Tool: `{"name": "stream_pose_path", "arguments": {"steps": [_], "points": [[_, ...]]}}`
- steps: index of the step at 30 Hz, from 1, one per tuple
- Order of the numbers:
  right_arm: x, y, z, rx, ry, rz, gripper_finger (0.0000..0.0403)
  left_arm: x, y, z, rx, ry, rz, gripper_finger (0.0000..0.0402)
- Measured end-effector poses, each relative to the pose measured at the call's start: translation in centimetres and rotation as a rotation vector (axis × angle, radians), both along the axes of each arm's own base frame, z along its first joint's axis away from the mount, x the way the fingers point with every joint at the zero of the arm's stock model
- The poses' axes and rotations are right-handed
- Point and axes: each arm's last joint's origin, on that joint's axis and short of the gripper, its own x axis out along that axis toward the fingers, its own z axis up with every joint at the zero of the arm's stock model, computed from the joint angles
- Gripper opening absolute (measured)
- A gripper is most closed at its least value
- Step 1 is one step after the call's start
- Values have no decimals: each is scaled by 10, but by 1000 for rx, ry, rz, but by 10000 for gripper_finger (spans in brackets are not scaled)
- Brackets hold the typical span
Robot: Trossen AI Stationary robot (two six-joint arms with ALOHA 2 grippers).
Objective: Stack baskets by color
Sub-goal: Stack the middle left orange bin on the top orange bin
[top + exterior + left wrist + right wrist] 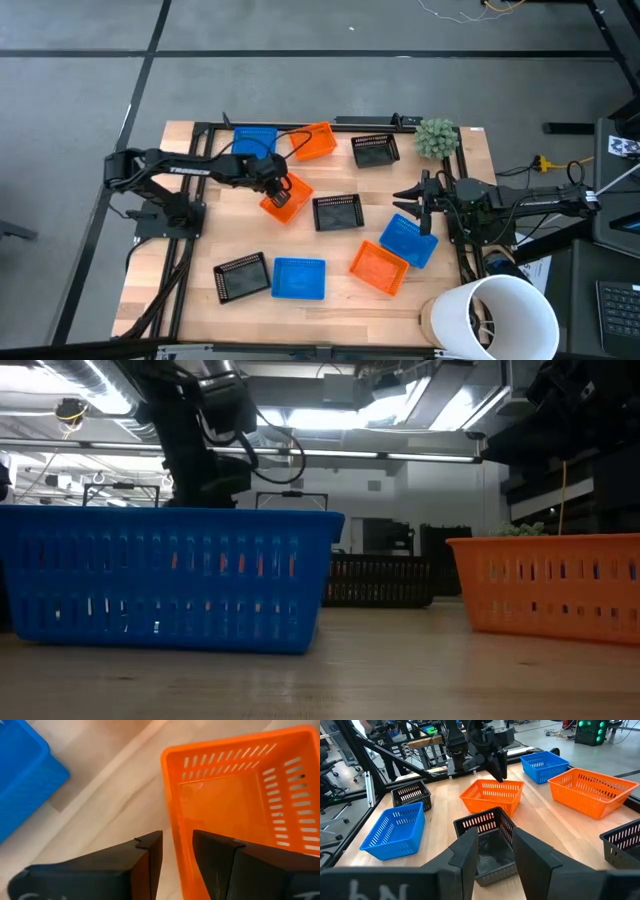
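The left gripper [277, 186] has its 2 fingers [150, 855] astride the near wall of an orange basket [286, 198], open around that rim at mid-table. Just beyond it lie a blue basket [254, 141] and a second orange basket [318, 141], with a black basket [337, 212] beside it. The right gripper [407, 199] waits with fingers apart, well away.
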Motion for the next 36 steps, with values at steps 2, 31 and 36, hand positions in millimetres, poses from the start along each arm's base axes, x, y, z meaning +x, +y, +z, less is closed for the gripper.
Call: {"name": "stream_pose_path", "arguments": {"steps": [2, 31, 36], "points": [[0, 0, 0, 0, 0, 0, 122, 1, 0, -2, -20, 4, -1, 99], [0, 0, 0, 0, -1, 0, 122, 7, 11, 74, 211, -91, -221, 0], [0, 0, 0, 0, -1, 0, 122, 15, 64, 140, 452, -108, -253, 0]]}}
